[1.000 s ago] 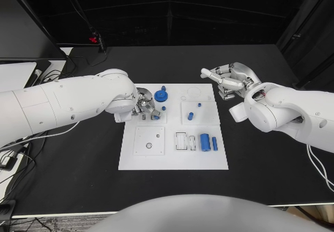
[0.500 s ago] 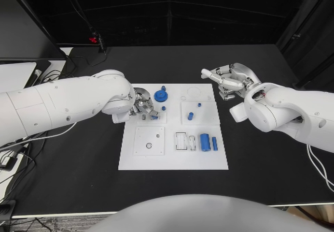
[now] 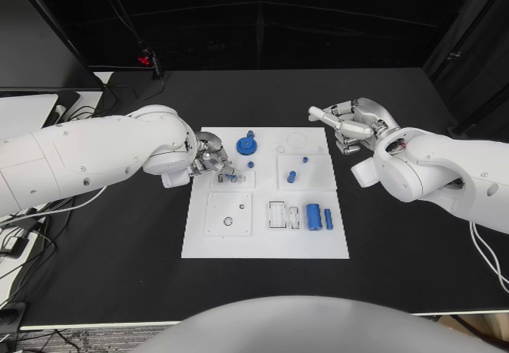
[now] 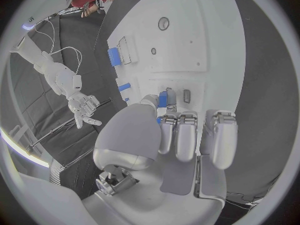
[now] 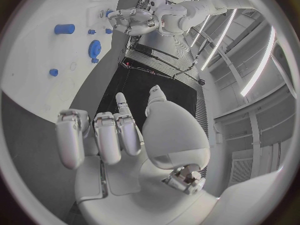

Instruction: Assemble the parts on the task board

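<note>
- The left hand is hovering over the task board's left edge, and its fingertips are pinching a small blue part (the left wrist view shows the piece between thumb and finger).
- The right hand is hanging off the board's far right corner, over the black table, holding nothing, with its fingers partly curled and apart.
- Just beyond the left hand, toward the board's far edge, a blue gear-like part is sitting on the board, seemingly already seated.
- Toward the board's middle, a blue peg and a smaller blue stud are lying on a raised square tile.
- Nearer the robot on the board's right half, a blue cylinder and a thin blue bar are lying beside open slots, well apart from both hands.
- Judging from this, the assembly is looking early: one piece is in hand, and several loose parts and open sockets are waiting.
</note>
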### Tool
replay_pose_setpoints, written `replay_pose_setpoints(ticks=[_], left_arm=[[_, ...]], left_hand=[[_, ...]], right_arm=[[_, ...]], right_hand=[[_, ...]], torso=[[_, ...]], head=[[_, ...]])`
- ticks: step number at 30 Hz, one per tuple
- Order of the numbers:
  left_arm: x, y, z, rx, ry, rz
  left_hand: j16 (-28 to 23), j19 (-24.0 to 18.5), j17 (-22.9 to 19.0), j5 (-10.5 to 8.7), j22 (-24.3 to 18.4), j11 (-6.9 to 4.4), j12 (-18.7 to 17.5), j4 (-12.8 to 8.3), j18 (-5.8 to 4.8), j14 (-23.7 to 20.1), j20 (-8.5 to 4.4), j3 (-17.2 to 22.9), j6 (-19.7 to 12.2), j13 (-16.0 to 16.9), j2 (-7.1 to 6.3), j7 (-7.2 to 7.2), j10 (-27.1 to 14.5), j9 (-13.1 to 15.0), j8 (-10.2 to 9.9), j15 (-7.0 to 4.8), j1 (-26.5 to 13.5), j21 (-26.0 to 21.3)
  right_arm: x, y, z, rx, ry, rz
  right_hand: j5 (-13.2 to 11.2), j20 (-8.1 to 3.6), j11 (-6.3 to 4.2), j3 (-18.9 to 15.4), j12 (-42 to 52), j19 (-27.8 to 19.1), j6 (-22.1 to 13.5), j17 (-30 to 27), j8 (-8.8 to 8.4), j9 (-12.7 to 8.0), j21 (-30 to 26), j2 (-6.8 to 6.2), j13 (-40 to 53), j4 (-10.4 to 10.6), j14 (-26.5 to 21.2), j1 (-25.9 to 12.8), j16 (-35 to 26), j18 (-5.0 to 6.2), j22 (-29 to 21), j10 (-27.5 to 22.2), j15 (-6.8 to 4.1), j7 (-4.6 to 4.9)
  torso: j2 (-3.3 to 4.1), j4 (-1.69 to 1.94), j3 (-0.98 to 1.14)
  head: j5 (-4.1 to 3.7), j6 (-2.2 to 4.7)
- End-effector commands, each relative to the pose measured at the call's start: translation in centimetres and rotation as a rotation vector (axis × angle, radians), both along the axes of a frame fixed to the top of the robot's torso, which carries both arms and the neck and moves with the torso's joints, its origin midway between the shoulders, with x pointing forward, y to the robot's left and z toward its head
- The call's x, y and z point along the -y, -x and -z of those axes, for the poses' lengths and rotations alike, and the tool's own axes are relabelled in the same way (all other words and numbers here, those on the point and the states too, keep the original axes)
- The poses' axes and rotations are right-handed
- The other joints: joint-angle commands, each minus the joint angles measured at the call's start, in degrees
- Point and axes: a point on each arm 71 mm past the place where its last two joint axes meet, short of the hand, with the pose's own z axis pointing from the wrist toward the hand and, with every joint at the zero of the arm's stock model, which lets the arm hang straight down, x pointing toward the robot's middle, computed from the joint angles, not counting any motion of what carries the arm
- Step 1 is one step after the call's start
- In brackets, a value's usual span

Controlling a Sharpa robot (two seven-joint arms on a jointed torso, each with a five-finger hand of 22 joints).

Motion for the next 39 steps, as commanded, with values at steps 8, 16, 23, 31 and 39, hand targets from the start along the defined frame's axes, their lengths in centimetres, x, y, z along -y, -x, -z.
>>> replay_pose_setpoints(ticks=[8, 16, 23, 31, 39], left_arm=[[-0.6, -0.1, 0.0, -0.019, -0.030, -0.001], [-0.1, -0.5, 0.1, -0.027, -0.048, 0.000], [0.1, -0.7, 0.1, -0.025, -0.052, -0.002], [0.2, -0.8, 0.2, -0.033, -0.065, -0.002], [0.4, -0.9, 0.3, -0.039, -0.076, 0.001]], left_hand=[[0.0, 5.9, 15.1, 0.12, 15.1, -0.34, -0.2, 0.3, -0.36, 6.1, -0.35, 0.1, 0.3, 14.9, -0.18, -0.09, 6.1, 0.5, 0.2, -0.42, 0.2, 0.2], [0.0, 5.9, 15.1, 0.05, 15.1, -0.30, -0.2, 0.4, -0.36, 6.1, -0.35, 0.1, 0.3, 14.9, -0.23, -0.05, 6.1, 0.5, 0.1, -0.41, 0.1, 0.2], [0.0, 5.9, 15.1, -0.55, 15.1, -0.23, -0.2, 0.5, -0.36, 6.1, -0.35, 0.2, 0.3, 14.9, -0.19, 0.02, 6.1, 0.6, -0.2, -0.37, -0.4, 0.2], [0.0, 5.9, 15.1, -0.76, 15.1, -0.21, -0.2, 0.5, -0.36, 6.1, -0.35, 0.2, 0.3, 14.9, -0.16, 0.03, 6.1, 0.7, -0.2, -0.36, -0.5, 0.2], [0.0, 5.9, 15.1, -1.03, 15.1, -0.22, -0.2, 0.4, -0.36, 6.1, -0.34, 0.3, 0.3, 14.9, -0.30, -0.01, 6.1, 0.8, -0.4, -0.35, -0.4, 0.2]], right_arm=[[0.0, 0.0, 0.0, 0.000, -0.002, 0.001], [-0.1, 0.0, 0.0, 0.001, -0.003, -0.003], [-0.1, 0.0, 0.0, 0.001, -0.004, -0.006], [-0.3, 0.1, -0.1, 0.010, -0.008, -0.012], [-0.5, 0.2, -0.1, 0.015, -0.012, -0.021]], right_hand=[[0.3, 0.07, -0.01, -0.4, 0.1, 3.0, -0.5, 15.1, 0.30, -0.1, -0.2, 0.39, 15.1, 0.0, 6.2, -0.1, 0.1, -0.10, 13.5, 6.2, 0.12, 0.02], [0.4, 0.04, -0.03, -0.5, 0.1, 3.0, -0.7, 15.1, 0.34, -0.1, -0.2, 0.47, 15.1, 0.0, 6.2, -0.2, 0.1, -0.10, 13.5, 6.2, 0.09, 0.01], [0.4, 0.04, -0.03, -0.5, 0.1, 3.0, -0.7, 15.1, 0.34, -0.1, -0.2, 0.47, 15.1, 0.0, 6.2, -0.2, 0.1, -0.10, 13.5, 6.2, 0.09, 0.01], [0.4, 0.02, -0.05, -0.6, 0.1, 2.9, -0.8, 15.1, 0.35, -0.1, -0.2, 0.54, 15.1, 0.0, 6.2, -0.4, 0.1, -0.09, 13.5, 6.2, 0.08, -0.01], [0.4, 0.01, -0.06, -0.6, 0.1, 2.9, -0.8, 15.1, 0.37, -0.2, -0.3, 0.56, 15.1, 0.0, 6.2, -0.4, 0.1, -0.08, 13.5, 6.2, 0.07, -0.03]], torso=[[0.05, -0.01, -0.04], [0.08, -0.04, -0.03], [0.10, -0.05, -0.02], [0.06, -0.06, -0.03], [0.04, -0.11, -0.06]], head=[[0.19, -0.01], [0.10, -0.01], [0.14, -0.01], [0.14, -0.01], [-0.06, -0.01]])
